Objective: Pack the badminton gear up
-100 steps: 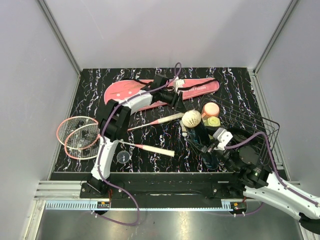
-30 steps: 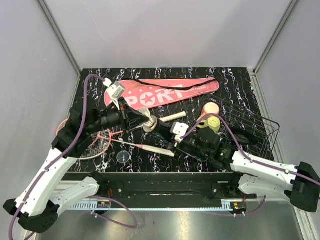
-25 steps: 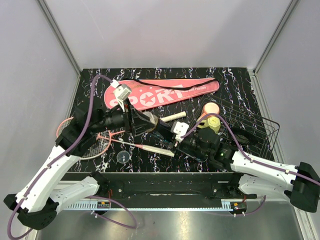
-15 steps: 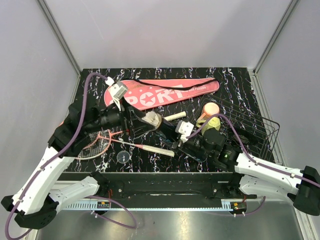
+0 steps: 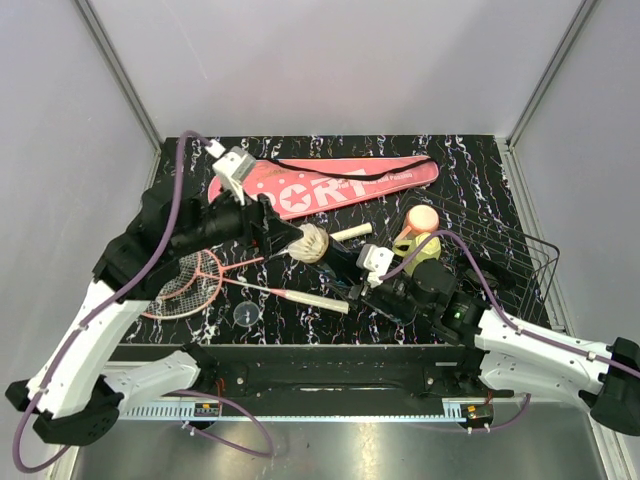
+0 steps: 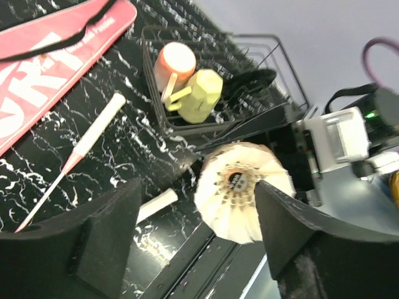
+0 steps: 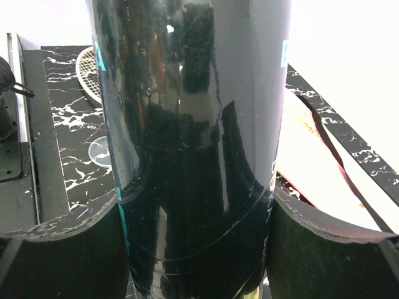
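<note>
My right gripper (image 5: 358, 278) (image 7: 196, 205) is shut on the long black tube (image 5: 340, 262) (image 7: 187, 124), held tilted toward the left. A white feather shuttlecock (image 5: 313, 243) (image 6: 240, 190) sits at the tube's mouth with its feathers facing my left gripper (image 5: 287, 234) (image 6: 196, 187). That gripper is open, and the shuttlecock lies just past its fingertips. The pink "SPORT" cover (image 5: 330, 185) (image 6: 43, 68) lies at the back. Two pink-red racquets (image 5: 185, 280) lie at the left, with white handles (image 5: 318, 301) (image 6: 103, 128).
A black wire basket (image 5: 495, 250) (image 6: 206, 128) at the right holds the yellow-green cup (image 5: 428, 250) (image 6: 199, 93) and a peach cup (image 5: 421, 217) (image 6: 174, 59). A small round clear lid (image 5: 247, 314) lies near the front edge. Grey walls enclose the table.
My left gripper brought the shuttlecock to the tube's mouth, and its jaws now stand apart. My right arm shifted the tube slightly to the left.
</note>
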Available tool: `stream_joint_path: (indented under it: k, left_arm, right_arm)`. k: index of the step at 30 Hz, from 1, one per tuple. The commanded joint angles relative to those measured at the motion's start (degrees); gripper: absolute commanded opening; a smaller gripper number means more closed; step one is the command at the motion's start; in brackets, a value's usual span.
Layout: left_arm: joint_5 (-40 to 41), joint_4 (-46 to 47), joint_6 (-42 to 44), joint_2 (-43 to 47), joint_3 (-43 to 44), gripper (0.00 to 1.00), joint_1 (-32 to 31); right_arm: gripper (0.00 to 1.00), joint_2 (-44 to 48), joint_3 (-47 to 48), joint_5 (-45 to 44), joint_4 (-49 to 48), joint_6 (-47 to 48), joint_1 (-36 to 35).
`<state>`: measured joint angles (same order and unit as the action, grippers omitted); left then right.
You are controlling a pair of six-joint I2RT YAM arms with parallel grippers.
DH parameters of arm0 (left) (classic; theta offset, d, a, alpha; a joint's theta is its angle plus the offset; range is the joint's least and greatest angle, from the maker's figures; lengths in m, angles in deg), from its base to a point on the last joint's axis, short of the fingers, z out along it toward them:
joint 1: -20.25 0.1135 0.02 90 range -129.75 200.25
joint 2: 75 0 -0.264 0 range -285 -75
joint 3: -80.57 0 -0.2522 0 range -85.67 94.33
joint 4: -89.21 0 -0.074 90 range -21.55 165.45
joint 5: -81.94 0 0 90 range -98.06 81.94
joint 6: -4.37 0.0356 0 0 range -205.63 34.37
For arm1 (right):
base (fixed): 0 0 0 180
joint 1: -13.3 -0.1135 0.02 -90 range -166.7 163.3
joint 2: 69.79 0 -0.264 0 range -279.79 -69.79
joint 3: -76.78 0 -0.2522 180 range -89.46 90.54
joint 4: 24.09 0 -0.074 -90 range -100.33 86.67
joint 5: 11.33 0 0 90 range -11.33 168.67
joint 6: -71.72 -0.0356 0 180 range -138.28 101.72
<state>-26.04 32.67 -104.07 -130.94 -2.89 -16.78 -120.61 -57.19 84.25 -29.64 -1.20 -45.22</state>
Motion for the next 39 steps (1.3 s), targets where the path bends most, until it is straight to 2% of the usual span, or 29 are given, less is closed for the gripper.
stream_joint_path:
  k: [1,2,5,10,13,16,24,28,30,33,36,37,39]
  left_arm:
    - [-6.51,-1.60,2.17,-3.90,0.45,0.72,0.12]
    - [-8.98,-0.90,2.87,-5.22,0.28,0.67,0.12]
    - [-16.46,1.81,2.97,-7.50,-0.95,0.65,-1.71]
    - [-14.29,4.73,2.17,-13.74,-2.01,0.67,-8.92]
    - [-13.32,4.73,2.53,-16.56,-2.45,0.68,-9.28]
    - [-11.91,4.64,3.67,-16.04,-3.24,0.76,-9.11]
    - [-11.73,2.80,4.55,-11.92,-2.98,0.88,-5.86]
    - [-9.02,2.53,4.29,-6.13,-0.96,0.99,-3.92]
    - [-7.78,2.09,4.55,-4.18,0.62,0.99,-3.66]
    - [-2.87,0.60,4.55,-0.40,1.68,0.99,-2.87]
    - [8.45,-0.98,1.57,3.46,0.98,0.99,-1.99]
    - [18.23,-3.51,0.08,4.86,0.89,0.99,-1.81]
    - [29.70,-7.64,-5.45,5.32,0.36,0.99,-1.55]
  right_arm:
    - [0.41,2.05,-0.10,0.74,-4.33,0.06,-0.19]
    - [0.41,2.05,-0.28,0.74,-4.68,0.14,-0.19]
    - [0.41,2.23,-0.46,1.01,-5.21,0.23,-0.28]
    - [0.41,1.44,-0.28,3.02,-6.70,0.41,-0.19]
    - [0.41,1.17,-0.02,3.03,-6.62,0.41,-0.28]
    - [0.41,1.78,-0.28,2.15,-6.18,0.50,-0.19]
    - [0.41,2.49,-1.07,2.59,-6.45,0.94,-0.28]
    - [0.41,1.87,-1.51,1.54,-5.30,1.37,-0.19]
    - [0.41,2.05,-2.04,1.10,-5.12,1.55,-0.19]
    - [0.41,1.70,-2.12,1.10,-4.42,1.73,-0.19]
    - [0.41,1.43,-2.21,0.22,-4.07,1.82,-0.19]
    - [0.41,1.52,-2.21,-0.22,-4.07,1.73,-0.19]
    - [0.41,1.79,-2.56,-1.36,-3.98,1.55,-0.28]
